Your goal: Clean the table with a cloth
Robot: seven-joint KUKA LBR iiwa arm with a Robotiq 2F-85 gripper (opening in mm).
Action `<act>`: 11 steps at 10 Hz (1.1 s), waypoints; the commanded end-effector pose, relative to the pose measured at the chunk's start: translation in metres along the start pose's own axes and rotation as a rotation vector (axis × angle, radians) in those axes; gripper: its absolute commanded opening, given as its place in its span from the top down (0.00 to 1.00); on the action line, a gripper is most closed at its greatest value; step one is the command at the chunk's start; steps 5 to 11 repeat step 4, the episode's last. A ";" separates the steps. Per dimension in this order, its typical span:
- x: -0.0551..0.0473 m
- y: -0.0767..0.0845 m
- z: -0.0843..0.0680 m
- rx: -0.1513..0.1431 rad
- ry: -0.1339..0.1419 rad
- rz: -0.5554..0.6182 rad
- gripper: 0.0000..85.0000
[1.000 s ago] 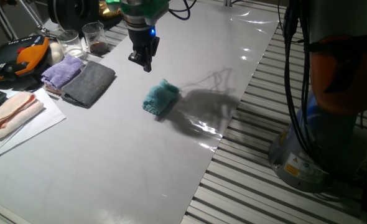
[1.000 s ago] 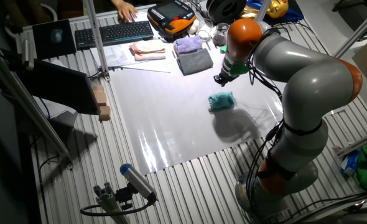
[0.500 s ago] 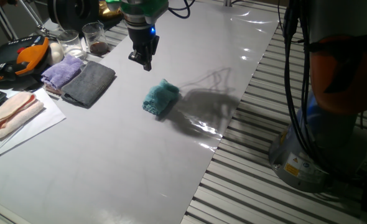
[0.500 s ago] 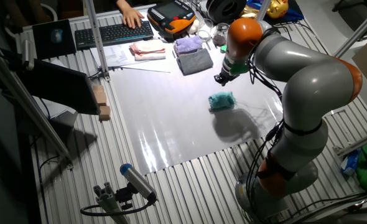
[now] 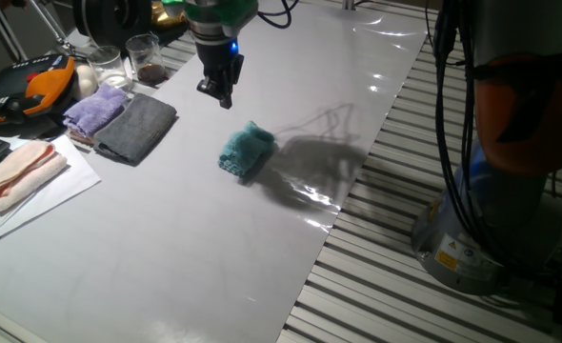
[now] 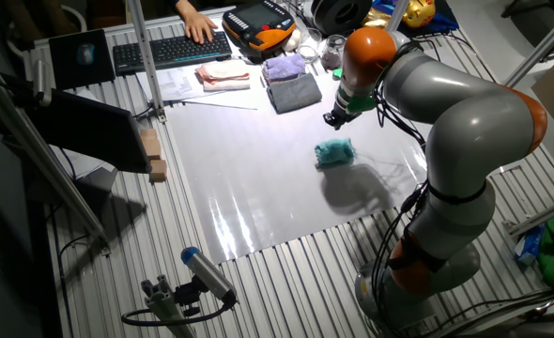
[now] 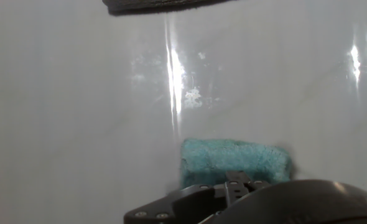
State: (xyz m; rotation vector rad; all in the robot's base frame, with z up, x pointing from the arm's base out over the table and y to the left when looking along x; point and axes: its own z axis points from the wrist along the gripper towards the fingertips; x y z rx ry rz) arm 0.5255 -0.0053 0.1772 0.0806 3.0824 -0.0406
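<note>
Hovering gripper (image 5: 224, 98) above the table (image 5: 262, 248), fingers pinched close together, holding nothing. Cloth (image 5: 246, 151) lies bunched just beside it, untouched. Suggest: open wide, centre over the bunch, descend straight, grab the top fold.

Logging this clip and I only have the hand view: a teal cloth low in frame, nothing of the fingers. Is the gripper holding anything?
Observer: No. The gripper hangs above the table, apart from the teal cloth.
Operator: Is the cloth spread flat?
Observer: No, it lies bunched in a lump.
Operator: What is the dark edge along my top?
Observer: The dark grey folded cloth, with a lilac cloth touching it.
</note>
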 end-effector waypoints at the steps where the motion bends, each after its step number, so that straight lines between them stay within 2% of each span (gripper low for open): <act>1: 0.000 0.000 0.000 0.000 0.000 0.000 1.00; 11: 0.000 0.000 0.000 0.001 -0.002 -0.002 1.00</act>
